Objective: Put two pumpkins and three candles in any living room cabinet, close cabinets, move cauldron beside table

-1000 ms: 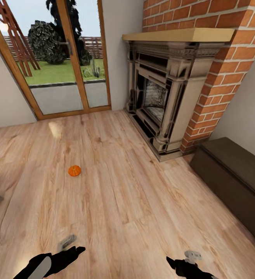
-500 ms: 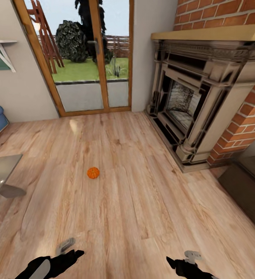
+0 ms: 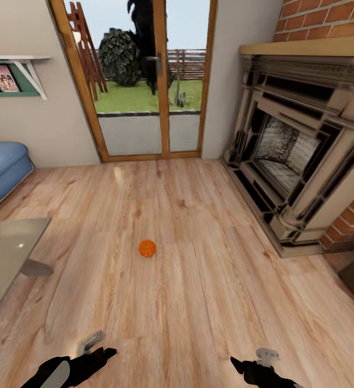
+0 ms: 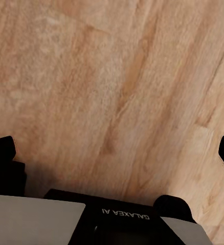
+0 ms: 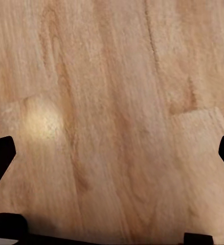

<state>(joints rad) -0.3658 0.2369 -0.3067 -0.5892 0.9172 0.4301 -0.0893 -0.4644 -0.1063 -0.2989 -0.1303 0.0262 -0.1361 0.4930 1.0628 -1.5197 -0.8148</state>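
While both arms hang low over the wooden floor (image 3: 209, 280), one pumpkin (image 3: 147, 248) sits alone on the planks at about twelve o'clock from the left gripper (image 4: 117, 150), well apart from it; it is round with no long axis, and its stem is too small to tell which way it points. The right gripper (image 5: 112, 153) and the left one each have their fingers spread wide, holding nothing. One glass door (image 3: 144, 81) stands at twelve o'clock, one fireplace (image 3: 300, 145) at two, one grey table (image 3: 7, 256) at nine, one blue sofa (image 3: 1, 167) at ten.
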